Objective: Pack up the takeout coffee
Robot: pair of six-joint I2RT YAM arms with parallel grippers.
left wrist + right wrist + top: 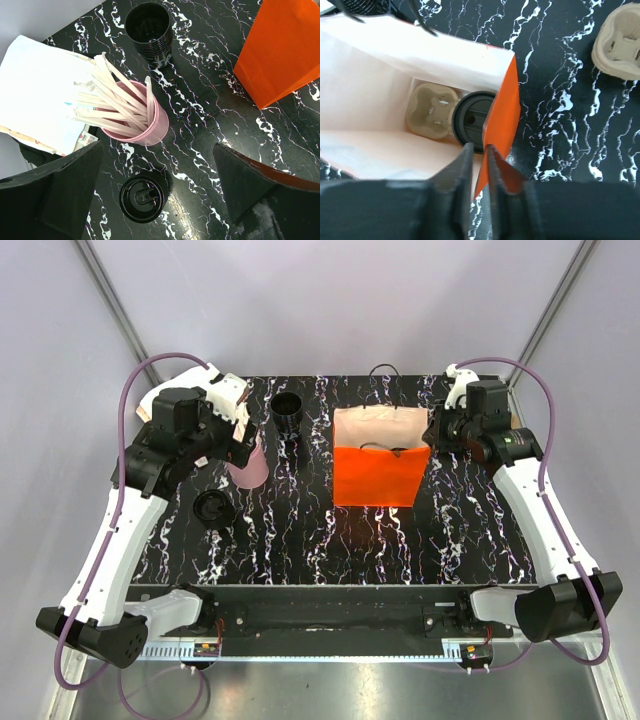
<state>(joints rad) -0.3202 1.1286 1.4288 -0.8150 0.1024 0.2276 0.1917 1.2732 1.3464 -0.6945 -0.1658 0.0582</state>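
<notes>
The takeout coffee (214, 508), a small black cup with a dark round lid (142, 198), stands on the table at the left. My left gripper (157, 152) hovers above it, open wide, with nothing between its fingers. A second lidded black cup (472, 120) sits in a pulp carrier (431, 111) inside the orange bag (378, 475). My right gripper (480, 148) is at the bag's right top edge (432, 435). Its jaws stand narrowly parted, with the bag's orange wall (501, 125) between them.
A pink cup of wooden sticks (131, 116) stands just beyond the lidded cup, beside white paper napkins (37, 92). An open black cup without a lid (287, 412) is at the back. A spare pulp carrier (619, 42) lies on the table right of the bag.
</notes>
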